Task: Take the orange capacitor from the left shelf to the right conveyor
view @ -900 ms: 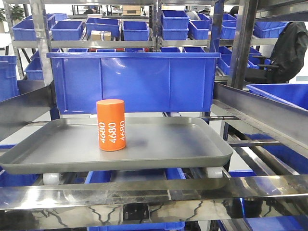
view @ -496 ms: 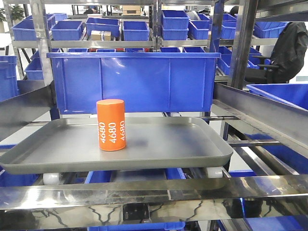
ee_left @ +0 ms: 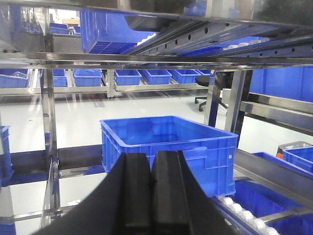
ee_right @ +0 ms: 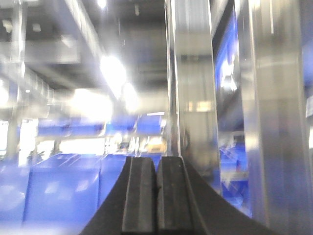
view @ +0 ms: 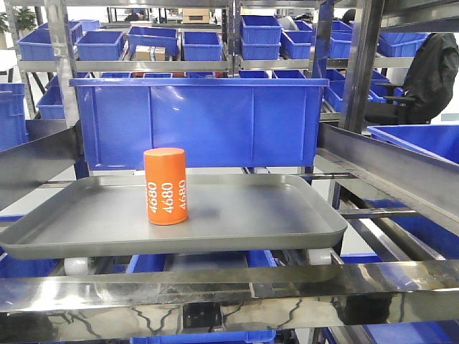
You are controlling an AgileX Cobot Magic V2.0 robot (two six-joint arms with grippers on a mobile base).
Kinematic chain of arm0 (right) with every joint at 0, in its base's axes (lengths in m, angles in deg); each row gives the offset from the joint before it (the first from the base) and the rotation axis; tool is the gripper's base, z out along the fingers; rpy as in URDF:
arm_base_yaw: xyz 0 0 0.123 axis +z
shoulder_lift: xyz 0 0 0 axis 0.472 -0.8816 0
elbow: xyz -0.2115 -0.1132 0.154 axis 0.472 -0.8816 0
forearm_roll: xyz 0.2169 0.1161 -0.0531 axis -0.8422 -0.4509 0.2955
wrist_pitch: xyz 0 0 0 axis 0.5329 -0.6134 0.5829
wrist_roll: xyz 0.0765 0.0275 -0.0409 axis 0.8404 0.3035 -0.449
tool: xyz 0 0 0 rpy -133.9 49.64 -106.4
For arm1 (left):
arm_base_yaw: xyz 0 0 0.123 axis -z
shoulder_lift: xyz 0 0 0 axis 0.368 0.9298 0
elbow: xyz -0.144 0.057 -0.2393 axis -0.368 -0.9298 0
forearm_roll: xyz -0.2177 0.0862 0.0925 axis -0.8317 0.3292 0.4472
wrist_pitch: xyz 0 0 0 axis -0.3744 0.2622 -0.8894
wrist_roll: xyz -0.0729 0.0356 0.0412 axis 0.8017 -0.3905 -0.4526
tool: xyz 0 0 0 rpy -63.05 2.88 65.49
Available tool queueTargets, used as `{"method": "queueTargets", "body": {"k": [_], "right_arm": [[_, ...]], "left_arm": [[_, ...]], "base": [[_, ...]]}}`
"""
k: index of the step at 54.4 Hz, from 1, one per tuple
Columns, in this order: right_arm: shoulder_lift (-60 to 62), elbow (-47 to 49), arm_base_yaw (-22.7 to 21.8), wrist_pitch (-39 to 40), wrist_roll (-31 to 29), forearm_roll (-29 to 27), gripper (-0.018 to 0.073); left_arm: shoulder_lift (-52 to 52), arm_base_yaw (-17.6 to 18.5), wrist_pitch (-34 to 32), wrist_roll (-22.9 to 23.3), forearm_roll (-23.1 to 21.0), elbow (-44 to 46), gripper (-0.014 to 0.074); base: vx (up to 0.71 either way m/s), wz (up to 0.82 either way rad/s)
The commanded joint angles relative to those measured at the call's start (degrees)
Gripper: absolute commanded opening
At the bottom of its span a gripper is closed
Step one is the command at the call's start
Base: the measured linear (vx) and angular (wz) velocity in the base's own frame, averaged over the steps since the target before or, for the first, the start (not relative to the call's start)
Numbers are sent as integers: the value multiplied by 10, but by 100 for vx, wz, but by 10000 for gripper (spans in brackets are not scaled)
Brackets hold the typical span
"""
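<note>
The orange capacitor stands upright on the shallow grey tray of the left shelf, left of the tray's middle, with white "4680" numerals on its side. No gripper shows in the front view. My left gripper is shut and empty, below the shelf level, pointing at a blue bin. My right gripper is shut and empty beside a steel upright. The capacitor is in neither wrist view. The right conveyor is out of view.
A large blue bin stands right behind the tray. Steel rack posts and a shiny front rail frame the tray. More blue bins fill the shelves behind. A roller track runs below the left gripper's bin.
</note>
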State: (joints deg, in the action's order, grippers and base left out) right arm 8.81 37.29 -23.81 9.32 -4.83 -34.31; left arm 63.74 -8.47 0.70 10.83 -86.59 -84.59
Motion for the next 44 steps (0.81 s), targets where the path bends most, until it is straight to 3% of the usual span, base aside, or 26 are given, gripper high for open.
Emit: {"method": "queueTargets", "body": {"k": [1,11,27,36,44], "right_arm": [[-103,111,-3,-32,-11,11,-8],[-207,218,-3,-106,-11,10,-8],[-233,222,-3,-109,-11,11,43],[-222,222,-3,-109,-11,11,195],[-214,222,-3,-109,-11,10,433]], "left_arm": [[-3,4,-46,3,-3,17,-6],[-3,4,-46,3,-3,17,-6],[-3,4,-46,3,-3,17,-6],[-3,4,-46,3,-3,17,-6],[-3,4,-46,3,-3,17,-6]], "base": [[0,0],[0,0],[0,0],[0,0],[0,0]]}}
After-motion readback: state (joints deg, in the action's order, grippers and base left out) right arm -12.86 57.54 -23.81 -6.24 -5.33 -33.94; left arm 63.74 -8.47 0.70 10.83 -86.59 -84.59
